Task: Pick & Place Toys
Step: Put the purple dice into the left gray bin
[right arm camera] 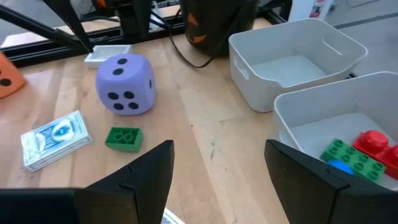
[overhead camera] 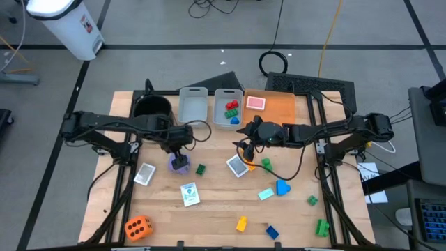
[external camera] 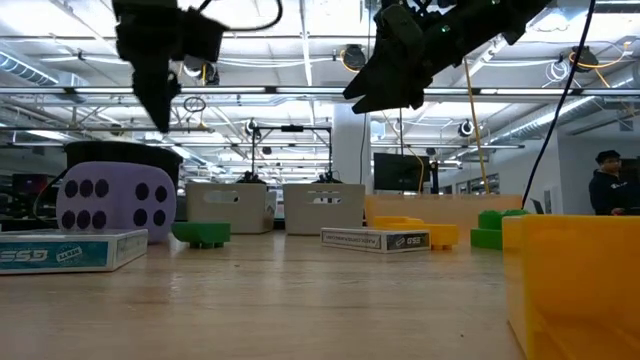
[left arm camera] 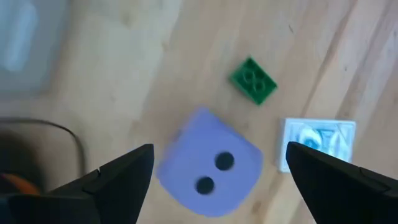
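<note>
My left end effector [left arm camera: 214, 165] hung wide open straight above the purple die [left arm camera: 208, 163] resting on the counter [left arm camera: 124, 81], the die centred between my fingers, nearer me than the right arm.

card faces [overhead camera: 189, 194] too small to read

Table [overhead camera: 209, 209]: pale wood planks, matt, visible grain. Purple die [right arm camera: 124, 84]: soft-looking, matt. Grey bins [right arm camera: 292, 53]: smooth plastic, slight sheen. Green brick [right arm camera: 123, 138]: glossy plastic. Card pack [right arm camera: 56, 138]: glossy printed paper.
</note>
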Available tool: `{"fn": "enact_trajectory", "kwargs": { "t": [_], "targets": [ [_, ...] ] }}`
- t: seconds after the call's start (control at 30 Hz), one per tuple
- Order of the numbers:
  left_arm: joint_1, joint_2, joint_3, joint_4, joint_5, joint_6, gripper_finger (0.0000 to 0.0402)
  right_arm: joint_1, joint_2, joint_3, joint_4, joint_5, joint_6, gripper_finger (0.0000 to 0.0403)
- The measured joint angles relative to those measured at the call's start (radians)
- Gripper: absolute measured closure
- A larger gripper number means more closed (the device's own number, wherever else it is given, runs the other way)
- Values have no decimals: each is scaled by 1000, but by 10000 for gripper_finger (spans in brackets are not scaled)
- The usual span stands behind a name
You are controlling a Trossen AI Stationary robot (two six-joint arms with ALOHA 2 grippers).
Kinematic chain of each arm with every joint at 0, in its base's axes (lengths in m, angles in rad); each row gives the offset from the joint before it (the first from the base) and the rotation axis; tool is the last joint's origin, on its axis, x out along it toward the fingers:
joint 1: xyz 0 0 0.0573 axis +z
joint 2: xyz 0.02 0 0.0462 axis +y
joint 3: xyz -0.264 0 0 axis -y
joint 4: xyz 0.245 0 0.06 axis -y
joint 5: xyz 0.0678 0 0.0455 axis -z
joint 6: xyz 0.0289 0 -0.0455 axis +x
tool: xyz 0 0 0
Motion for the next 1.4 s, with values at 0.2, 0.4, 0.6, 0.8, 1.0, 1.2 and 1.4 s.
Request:
{"fn": "enact_trajectory", "kwargs": {
  "t": [0.2, 0.4, 0.6, 0.8, 1.0, 1.2, 1.4],
  "targets": [
    [0, -1, 51, -6, -62, 44, 34, -13, 0, 0, 0, 0, 0, 161],
    [-1, 0, 51, -40, -51, 184, 31, -13, 0, 0, 0, 0, 0, 161],
    [0, 1, 35, -127, -104, 228, 11, -12, 0, 0, 0, 0, 0, 161],
    [0, 1, 10, -128, -64, 284, 3, -12, 0, 0, -1, 0, -11, 161],
    [0, 1, -46, -128, -37, 334, 2, -12, 0, 0, -24, 1, -14, 161],
    [0, 1, -96, -124, 24, 350, 2, -12, 0, 0, -44, 1, 0, 161],
    [-7, 1, -117, -110, 56, 405, 2, -12, 0, 0, -50, 1, 0, 161]
  ]
}}
